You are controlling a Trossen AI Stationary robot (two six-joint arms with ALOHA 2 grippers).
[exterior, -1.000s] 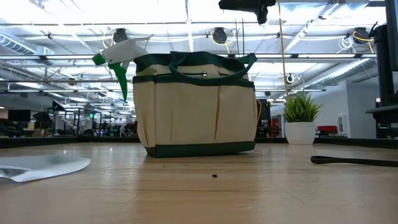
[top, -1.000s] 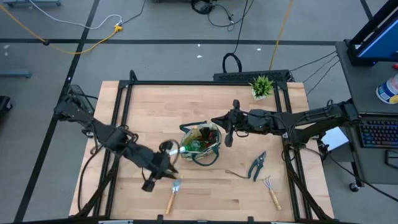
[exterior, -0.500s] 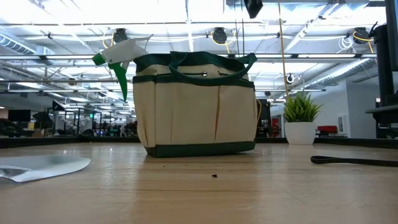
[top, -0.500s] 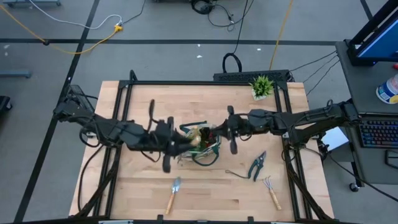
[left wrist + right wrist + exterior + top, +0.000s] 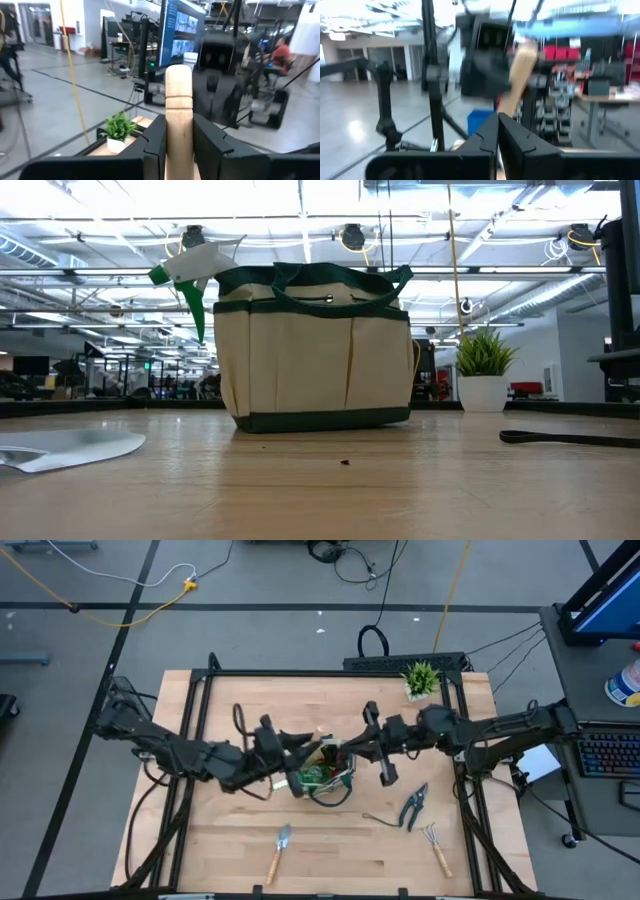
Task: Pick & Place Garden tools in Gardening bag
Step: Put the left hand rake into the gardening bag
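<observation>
Left gripper (image 5: pixel 179 145) jaws clamped on wooden-handled tool (image 5: pixel 179 105) | right gripper (image 5: pixel 497 132) jaws together | gardening bag (image 5: pixel 315 360) upright

The light wooden table (image 5: pixel 250 700) carries everything; the gardening bag (image 5: pixel 325 769) stands upright near its middle, a green spray bottle (image 5: pixel 190 275) poking up at one end of it; a wooden-handled trowel (image 5: pixel 278 851) lies flat toward the front edge, left of centre; the teal-handled pruning shears (image 5: pixel 414 805) lie right of the bag, a thin dark cord (image 5: pixel 380 820) curling beside them; a wooden-handled fork-rake (image 5: pixel 436 846) lies near the front right corner, just beside the shears; a small potted plant (image 5: pixel 421 678) stands at the back edge, well apart from the tools.
</observation>
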